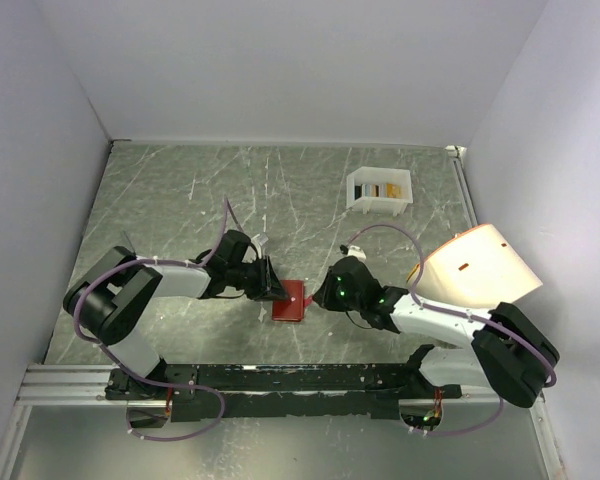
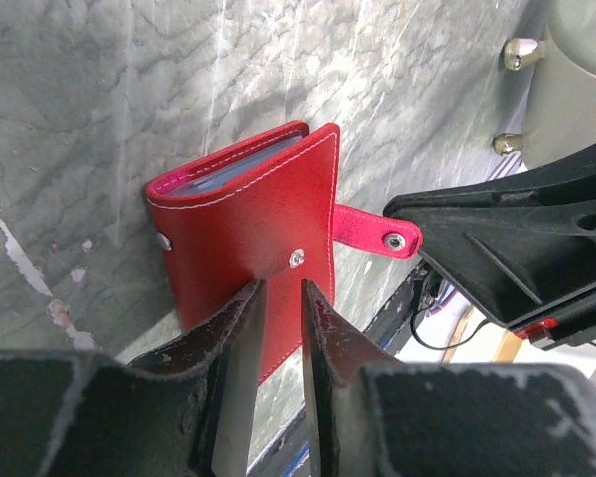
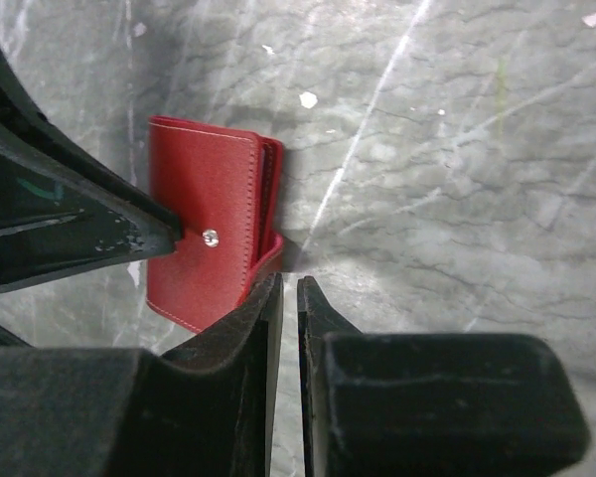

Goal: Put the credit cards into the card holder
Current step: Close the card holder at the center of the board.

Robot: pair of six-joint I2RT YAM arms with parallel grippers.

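Note:
The red card holder (image 1: 291,300) lies folded on the table between my two grippers, and its snap tab (image 2: 375,231) sticks out unfastened. It also shows in the right wrist view (image 3: 201,238). My left gripper (image 1: 274,284) is part shut, with its tips over the holder. My right gripper (image 1: 321,293) is nearly shut, with its tips at the snap tab of the holder (image 3: 288,283). The credit cards (image 1: 385,189) stand in a white box at the back right.
The white open-topped box (image 1: 365,196) stands on the marbled table toward the far right. A pale orange-white object (image 1: 477,267) sits by the right wall above my right arm. White walls close in on three sides.

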